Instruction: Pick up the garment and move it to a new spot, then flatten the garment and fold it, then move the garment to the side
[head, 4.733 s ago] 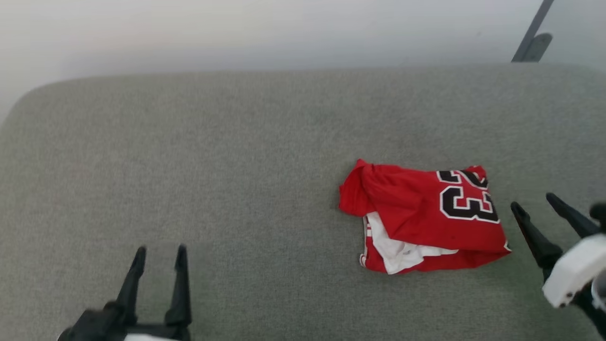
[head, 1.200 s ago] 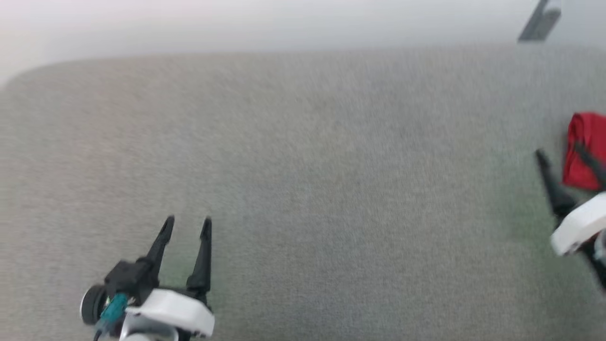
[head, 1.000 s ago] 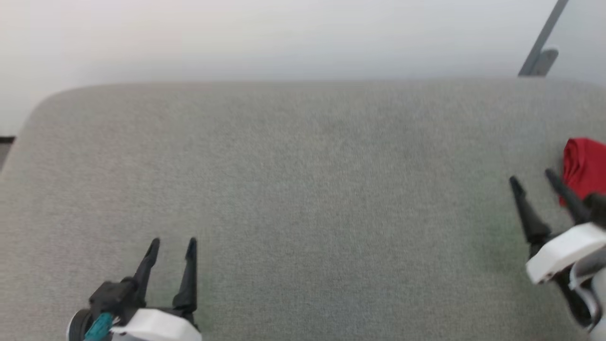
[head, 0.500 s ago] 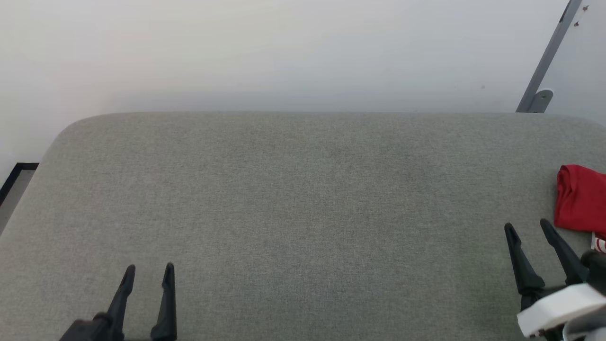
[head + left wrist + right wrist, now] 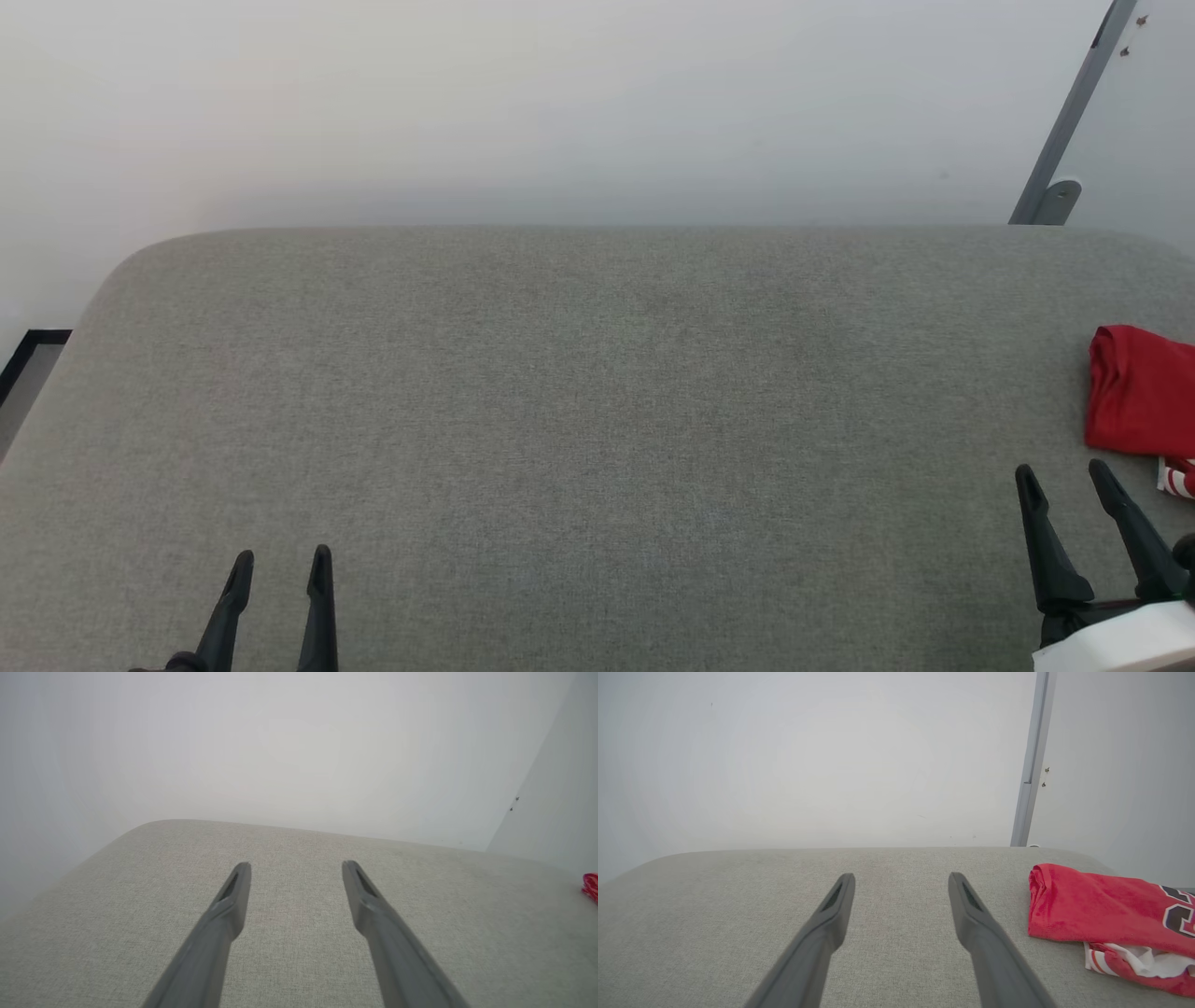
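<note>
A: Where is our red jersey (image 5: pixel 1101 905)?

B: It lies folded at the far right of the grey fabric surface (image 5: pixel 597 392), partly cut off by the edge of the head view. Our right hand (image 5: pixel 1063 469) is near it, fingers spread wide, holding nothing. Our left hand (image 5: pixel 282 553) is well apart at the lower left, fingers parted too, and empty.

A: So what could go wrong for us?

B: We judge the fold to be the weak point. A white sleeve (image 5: pixel 1143 962) and striped trim (image 5: pixel 1098 957) poke out under the red top layer, so if we nudge or pinch just 1 layer, the stack may slide open.

A: And the edge?

B: We cannot see how near the jersey lies to the surface's right edge. Push it that way and it could slip off. With 2 long fingers so close, a careless sweep by our right hand could also drag cloth along.
</note>
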Motion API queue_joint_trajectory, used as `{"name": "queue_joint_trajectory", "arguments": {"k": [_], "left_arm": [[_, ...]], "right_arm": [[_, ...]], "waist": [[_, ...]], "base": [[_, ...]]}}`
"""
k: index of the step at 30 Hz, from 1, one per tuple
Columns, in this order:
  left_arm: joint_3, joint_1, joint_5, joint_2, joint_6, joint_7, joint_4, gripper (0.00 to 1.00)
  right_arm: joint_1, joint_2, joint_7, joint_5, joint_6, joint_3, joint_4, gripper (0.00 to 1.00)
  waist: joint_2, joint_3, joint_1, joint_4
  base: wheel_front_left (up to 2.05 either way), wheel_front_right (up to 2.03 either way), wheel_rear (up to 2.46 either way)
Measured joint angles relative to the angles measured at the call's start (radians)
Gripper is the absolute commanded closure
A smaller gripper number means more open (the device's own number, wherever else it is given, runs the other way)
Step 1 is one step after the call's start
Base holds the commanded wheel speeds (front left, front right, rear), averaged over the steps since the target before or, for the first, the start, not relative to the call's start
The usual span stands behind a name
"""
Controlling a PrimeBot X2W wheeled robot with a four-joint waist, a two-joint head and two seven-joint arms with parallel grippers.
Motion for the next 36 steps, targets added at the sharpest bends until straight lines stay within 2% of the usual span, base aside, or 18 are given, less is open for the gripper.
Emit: {"name": "queue_joint_trajectory", "arguments": {"k": [22,23,28,36], "left_arm": [[0.007,-0.003,0.014,-0.010,0.000,0.000,-0.007,0.00],[0.007,-0.002,0.014,-0.011,0.000,0.000,-0.006,1.00],[0.000,0.006,0.008,-0.021,0.000,0.003,0.039,1.00],[-0.002,-0.009,-0.138,-0.021,0.000,0.034,0.063,1.00]], "right_arm": [[0.016,0.028,0.037,-0.014,0.000,-0.018,-0.051,0.00],[0.016,0.030,0.037,-0.014,0.000,-0.017,-0.050,1.00],[0.035,0.058,0.039,-0.010,0.000,-0.009,-0.008,1.00],[0.029,0.081,0.071,0.116,0.000,-0.017,0.007,1.00]], "waist": [[0.0000,0.007,0.0000,-0.001],[0.0000,0.008,0.0000,-0.001],[0.0000,0.009,0.0000,-0.001],[0.0000,0.011,0.0000,-0.004]], "base": [[0.00,0.00,0.00],[0.00,0.00,0.00],[0.00,0.00,0.00],[0.00,0.00,0.00]]}}
